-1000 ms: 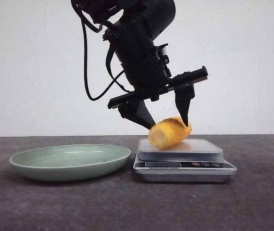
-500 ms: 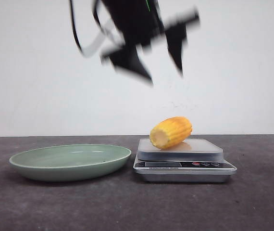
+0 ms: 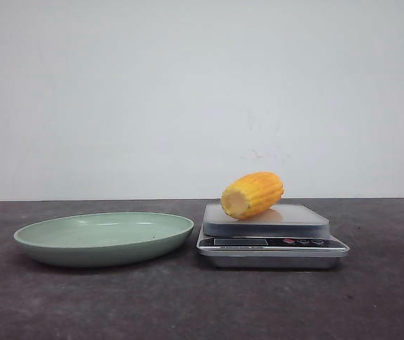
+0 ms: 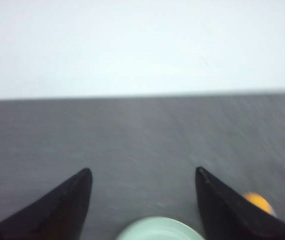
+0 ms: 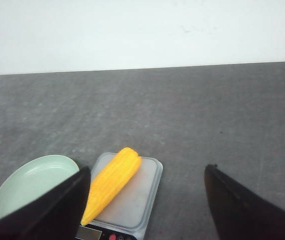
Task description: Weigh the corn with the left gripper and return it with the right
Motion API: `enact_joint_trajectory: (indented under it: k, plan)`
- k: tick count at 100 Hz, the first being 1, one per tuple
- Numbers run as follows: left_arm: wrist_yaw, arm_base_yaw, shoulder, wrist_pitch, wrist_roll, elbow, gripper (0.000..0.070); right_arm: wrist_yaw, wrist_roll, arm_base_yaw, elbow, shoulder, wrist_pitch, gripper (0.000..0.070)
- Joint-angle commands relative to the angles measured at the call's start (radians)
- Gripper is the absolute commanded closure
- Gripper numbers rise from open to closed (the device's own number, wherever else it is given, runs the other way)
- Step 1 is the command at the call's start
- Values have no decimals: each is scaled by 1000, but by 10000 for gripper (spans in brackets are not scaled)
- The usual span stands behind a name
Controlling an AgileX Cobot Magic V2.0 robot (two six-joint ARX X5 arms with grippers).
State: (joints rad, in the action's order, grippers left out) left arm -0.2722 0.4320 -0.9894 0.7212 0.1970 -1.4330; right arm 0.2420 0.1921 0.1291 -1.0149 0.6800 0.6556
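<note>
The corn, a yellow-orange ridged cob with a paler cut end, lies on the platform of the silver kitchen scale, to the right of the green plate. No gripper shows in the front view. In the right wrist view the corn lies on the scale, and my right gripper is open and empty, high above it. In the blurred left wrist view my left gripper is open and empty, with the plate's rim below it and a bit of the corn beside one finger.
The dark grey table ends at a white wall behind. The green plate lies beside the scale in the right wrist view. The scale has a display and small buttons on its front face.
My left gripper let go of the corn on the scale and rose up out of the front view. The corn stays on the scale.
</note>
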Motion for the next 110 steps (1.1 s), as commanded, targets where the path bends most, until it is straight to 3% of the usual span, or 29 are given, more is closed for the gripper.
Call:
enact_joint_trajectory:
  k: [1, 35, 55, 69, 81, 95, 110]
  plan:
    - [-1, -30, 72, 45, -32, -13, 307, 7, 12, 11, -21, 16, -16, 239]
    - [3, -84, 456, 295, 18, 29, 309, 17, 66, 147, -21, 142, -109, 231]
    - [17, -84, 565, 437, 78, 76, 308, -88, 89, 304, -21, 291, -225, 230]
    - [67, -85, 627, 453, 104, 146, 308, -201, 89, 397, -21, 410, -310, 230]
    - [72, -85, 686, 459, 114, 210, 309, -220, 90, 430, -21, 513, -364, 226]
    - [74, -85, 743, 475, 130, 262, 309, -266, 95, 452, -21, 632, -387, 125]
    - [73, -85, 766, 501, 130, 275, 309, -269, 112, 459, -21, 754, -418, 124]
